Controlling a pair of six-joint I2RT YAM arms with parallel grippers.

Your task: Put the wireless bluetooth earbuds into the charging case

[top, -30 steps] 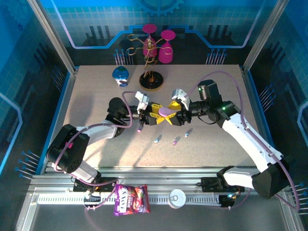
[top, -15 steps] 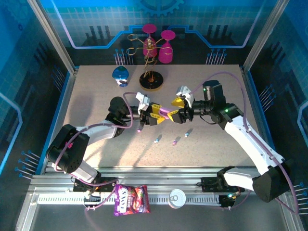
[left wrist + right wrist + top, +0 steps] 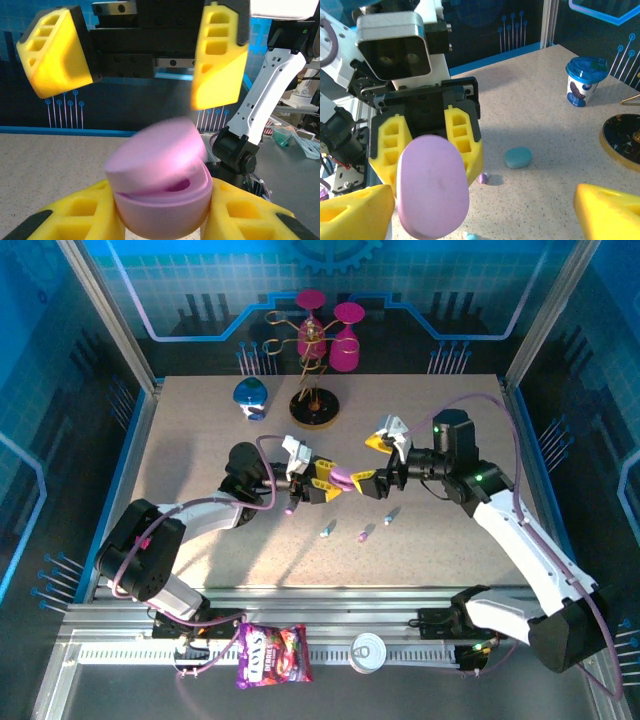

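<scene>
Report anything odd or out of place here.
The pink case in the left pincer has its lid ajar, tilted up on one side. Four earbuds lie scattered loose on the table near it. A candy bag and a can sit on the front rail, off the table.

Open tabletop [image 3: 190,450] left, gold stand [image 3: 314,405] far centre, earbuds [image 3: 365,534] scattered near, perhaps four.

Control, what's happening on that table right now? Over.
Left gripper shut on pink-purple pebble-shaped charging case, lid ajar. Right gripper open, just clear of it. Four tiny plastic earbuds, two pale blue, two pink-purple, loose on table. Nothing in the way.
</scene>
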